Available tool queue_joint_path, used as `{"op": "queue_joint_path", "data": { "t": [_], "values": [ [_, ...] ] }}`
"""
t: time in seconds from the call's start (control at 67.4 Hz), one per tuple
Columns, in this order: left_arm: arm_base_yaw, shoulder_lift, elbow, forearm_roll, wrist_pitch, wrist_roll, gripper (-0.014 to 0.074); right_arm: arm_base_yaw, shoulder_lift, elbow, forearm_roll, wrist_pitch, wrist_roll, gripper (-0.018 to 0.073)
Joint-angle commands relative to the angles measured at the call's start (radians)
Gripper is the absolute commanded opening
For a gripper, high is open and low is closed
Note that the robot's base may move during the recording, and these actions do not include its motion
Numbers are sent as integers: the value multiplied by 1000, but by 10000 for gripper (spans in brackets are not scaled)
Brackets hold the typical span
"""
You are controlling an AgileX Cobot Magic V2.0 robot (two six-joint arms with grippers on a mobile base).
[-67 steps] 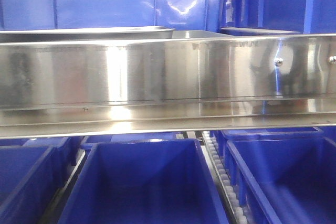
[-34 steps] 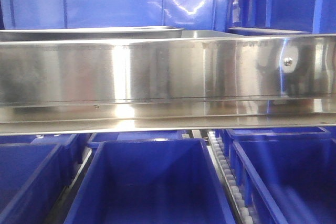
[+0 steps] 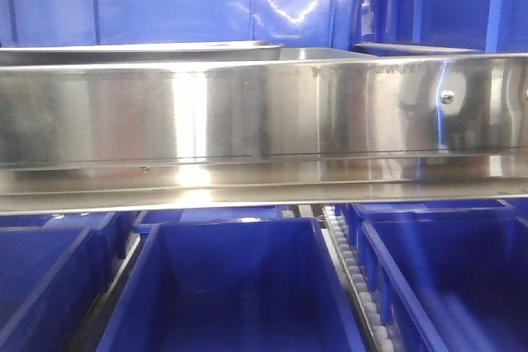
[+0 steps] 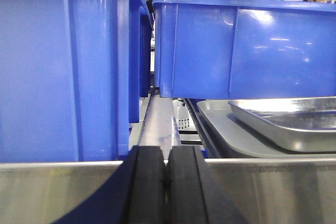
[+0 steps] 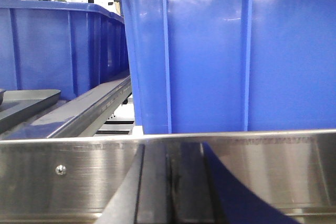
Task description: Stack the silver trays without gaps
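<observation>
Front cam close, level on steel rail (image 3: 247, 121). Both wrist cams low behind same rail, bins at 12 o'clock.

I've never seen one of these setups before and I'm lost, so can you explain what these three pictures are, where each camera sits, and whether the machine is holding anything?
This is a two-armed robot on a mobile base. The front view looks straight at a long shiny steel shelf rail, with blue plastic bins on the level below and more behind it.

The other two cameras ride on the wrists. In the left wrist view, the left end effector shows as two black pads pressed together, holding nothing. Past the rail lies a shallow silver steel tray, resting inside a second grey tray.

The right wrist view shows the right end effector, also shut and empty, facing a blue bin wall.
</observation>
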Motion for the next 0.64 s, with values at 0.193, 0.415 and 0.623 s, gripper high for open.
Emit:
{"op": "queue_joint_path", "data": {
  "t": [0.193,0.415,0.623],
  "values": [
    [-7,-6,-1,6,-26,0,-7,-1,-4,0,5,-22,-2,-17],
    [-7,-6,-1,6,-26,0,-7,-1,-4,0,5,-22,-2,-17],
    [-7,-6,-1,6,-26,0,-7,-1,-4,0,5,-22,-2,-17]
  ]
}}
